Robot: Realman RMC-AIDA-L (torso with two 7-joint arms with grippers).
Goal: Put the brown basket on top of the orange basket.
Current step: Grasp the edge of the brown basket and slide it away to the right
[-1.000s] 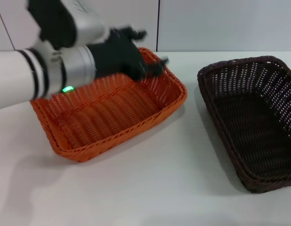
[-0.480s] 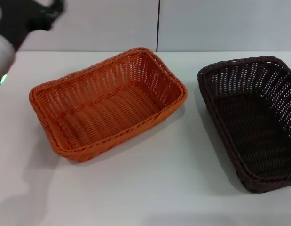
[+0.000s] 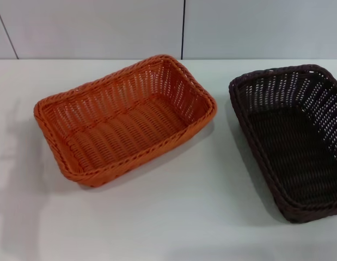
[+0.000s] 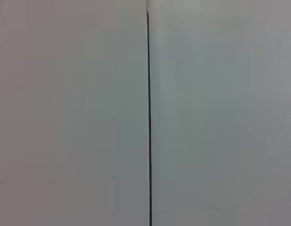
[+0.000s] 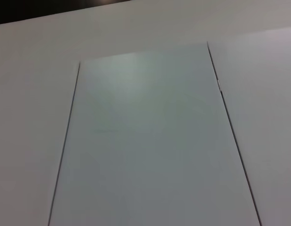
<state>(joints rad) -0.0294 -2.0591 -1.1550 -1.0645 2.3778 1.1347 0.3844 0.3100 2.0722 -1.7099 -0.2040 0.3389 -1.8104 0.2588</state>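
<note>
Orange basket point(image 3: 124, 119) left on table point(image 3: 173, 217); brown basket point(image 3: 293, 141) right, apart.

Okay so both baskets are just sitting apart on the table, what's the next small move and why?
Probably bring the right end effector down to the brown basket rim. It sits on the robot's right, apart from the orange basket, and no arm is in the head view, so nothing is gripped yet.
</note>
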